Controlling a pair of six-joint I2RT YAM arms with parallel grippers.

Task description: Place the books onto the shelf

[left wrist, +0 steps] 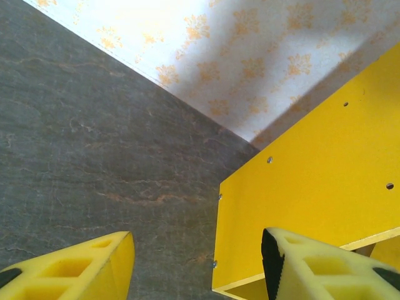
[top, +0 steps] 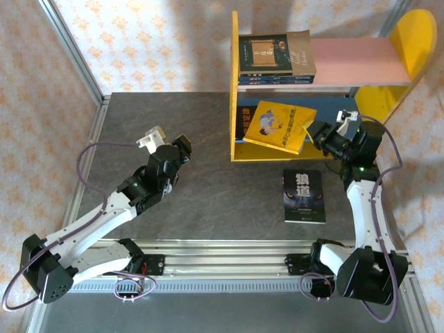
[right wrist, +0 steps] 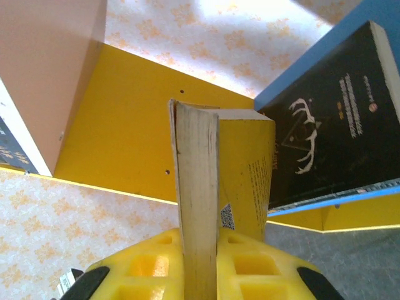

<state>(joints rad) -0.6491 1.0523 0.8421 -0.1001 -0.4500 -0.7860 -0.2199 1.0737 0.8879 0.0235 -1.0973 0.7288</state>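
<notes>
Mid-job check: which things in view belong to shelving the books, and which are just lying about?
Job: shelf; yellow book held in the right jaws; wolf-cover book on the table; black book on the blue board; book stack on the pink board.
Just there: purple cables; patterned wall; metal frame.
</notes>
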